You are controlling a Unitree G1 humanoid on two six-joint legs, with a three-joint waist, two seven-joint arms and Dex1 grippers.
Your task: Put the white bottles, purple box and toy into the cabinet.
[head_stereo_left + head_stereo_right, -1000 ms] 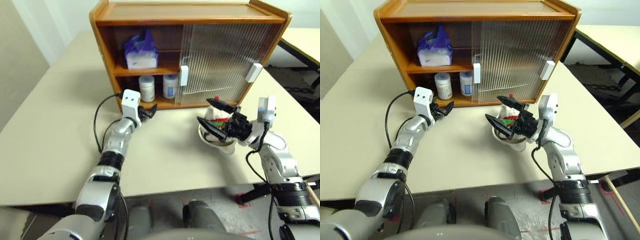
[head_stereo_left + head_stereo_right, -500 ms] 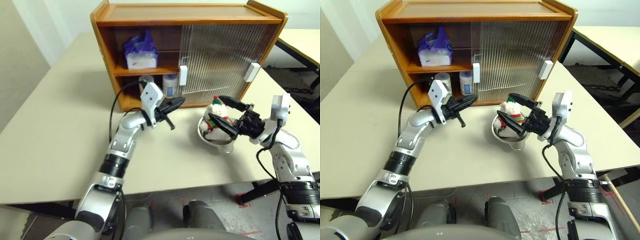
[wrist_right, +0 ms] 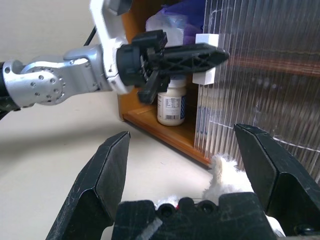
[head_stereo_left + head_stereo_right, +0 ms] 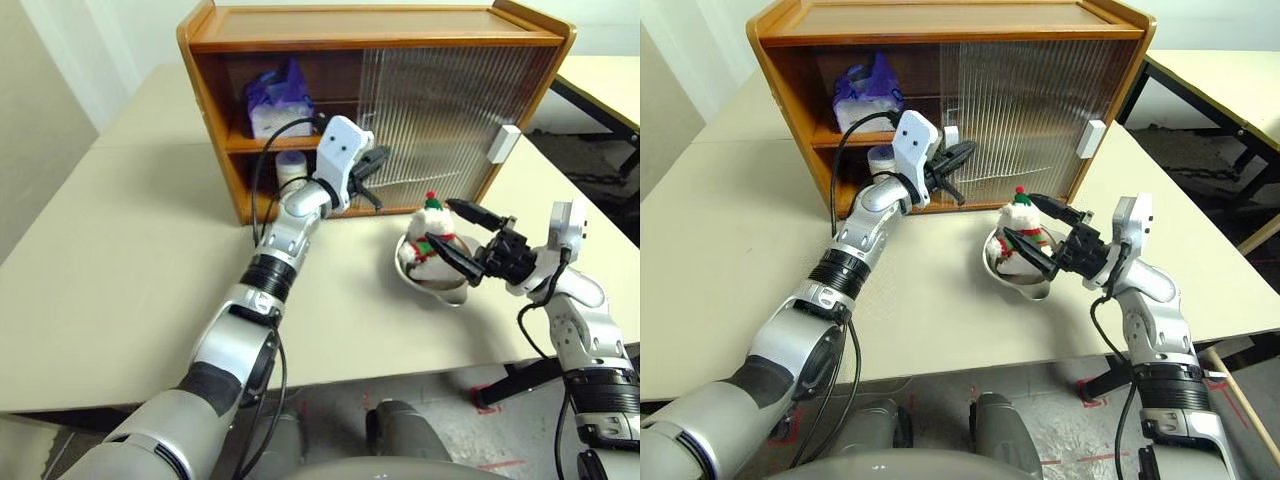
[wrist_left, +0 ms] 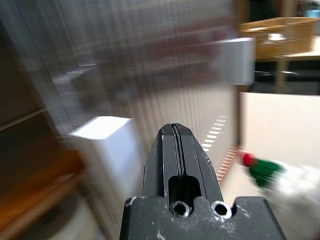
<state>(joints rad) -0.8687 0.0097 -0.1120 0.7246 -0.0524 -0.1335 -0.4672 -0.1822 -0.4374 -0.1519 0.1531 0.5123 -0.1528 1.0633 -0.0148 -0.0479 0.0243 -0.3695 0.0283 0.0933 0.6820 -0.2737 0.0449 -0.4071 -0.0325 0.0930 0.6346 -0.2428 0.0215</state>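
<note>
Box [image 4: 278, 103] and bottles [image 3: 171, 104] shelved in cabinet [image 4: 380, 25]. Toy [image 4: 432, 235] sits in bowl [image 4: 412, 277], desk's right half. Left gripper [image 3: 200, 52] pinched empty by door handle [image 3: 205, 72], probably about to slide it. Right gripper [image 4: 466, 240] spread wide, flanking toy; next: close, lift.

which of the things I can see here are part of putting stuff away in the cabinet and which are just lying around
Part of the job:
- orange-brown wooden cabinet with ribbed translucent sliding doors
- lavender-purple tissue box, on the upper shelf
- small white plastic jar, on the lower shelf
- fluffy white plush snowman toy, sitting in the bowl

Just lying about:
- round shiny metal bowl
- second table behind
</note>
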